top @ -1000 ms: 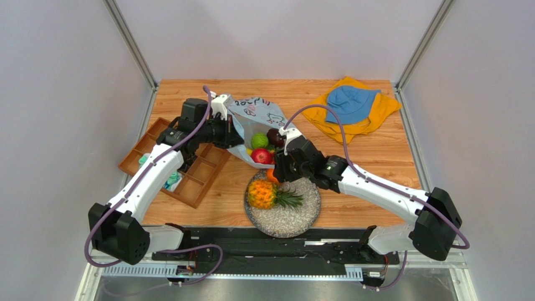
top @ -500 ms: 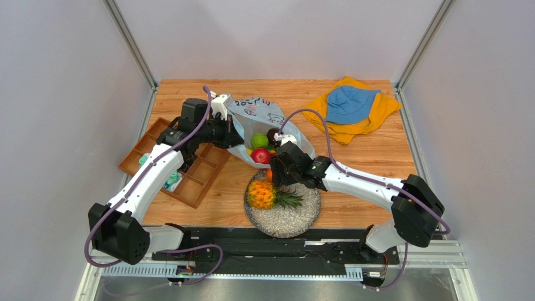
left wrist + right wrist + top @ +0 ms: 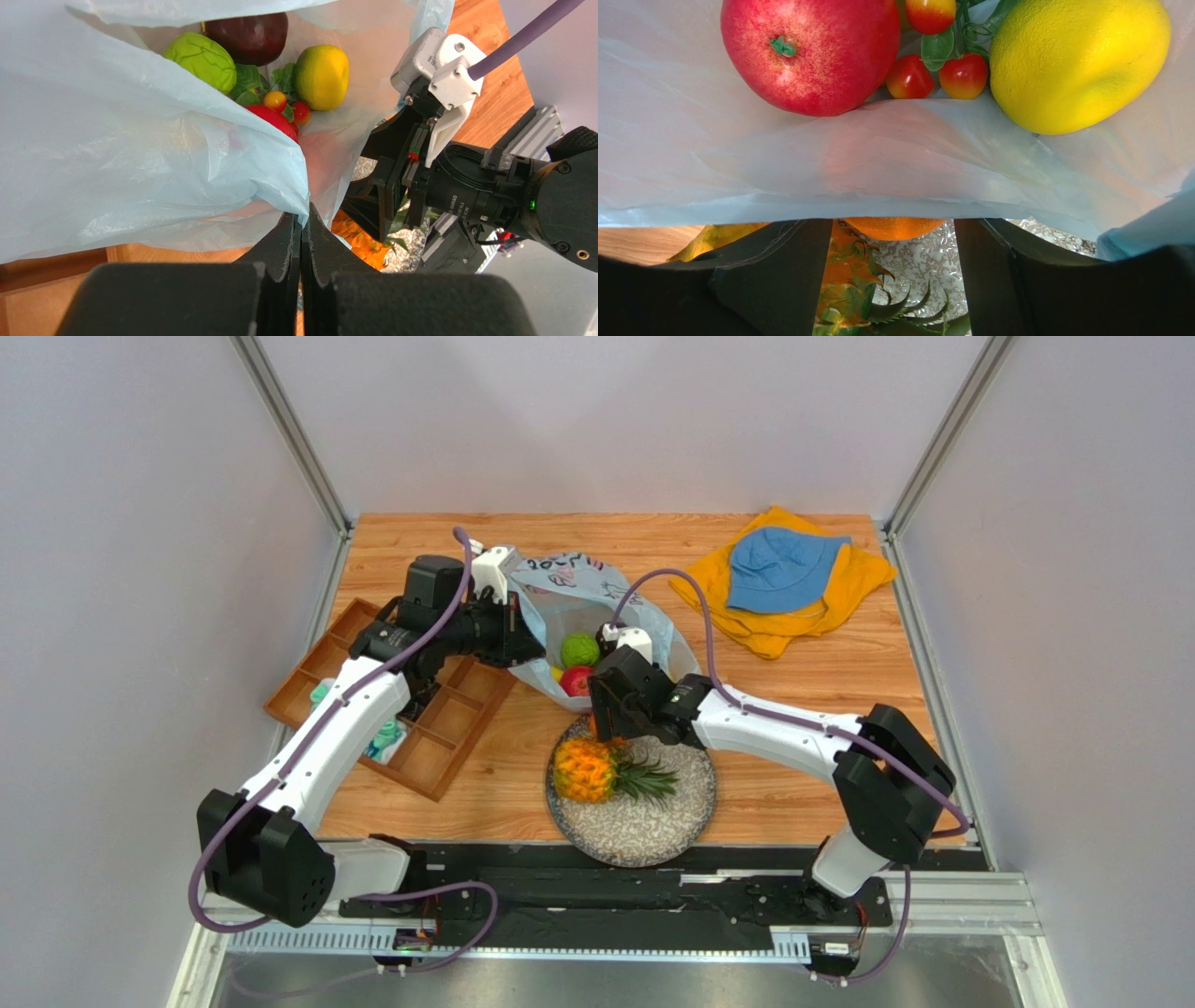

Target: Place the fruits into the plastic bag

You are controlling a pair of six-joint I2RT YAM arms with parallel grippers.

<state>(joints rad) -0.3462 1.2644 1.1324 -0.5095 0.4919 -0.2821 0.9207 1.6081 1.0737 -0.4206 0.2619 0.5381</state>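
The light blue plastic bag lies open on the table, and my left gripper is shut on its rim. Inside it are a green cabbage, a dark maroon fruit, a yellow-green fruit and a red apple. My right gripper is open, low over the speckled plate just in front of the bag's mouth. The orange sits just beyond its fingertips, partly under the bag's lower lip. The small pineapple lies on the plate beneath the left finger.
A wooden divided tray sits left of the bag under my left arm. A blue hat on a yellow cloth lies at the back right. Small cherry tomatoes lie between the red apple and the yellow-green fruit.
My right gripper has moved left along the bag's mouth and its jaws have spread wider. The right arm's elbow has folded inward. The left arm holds still.
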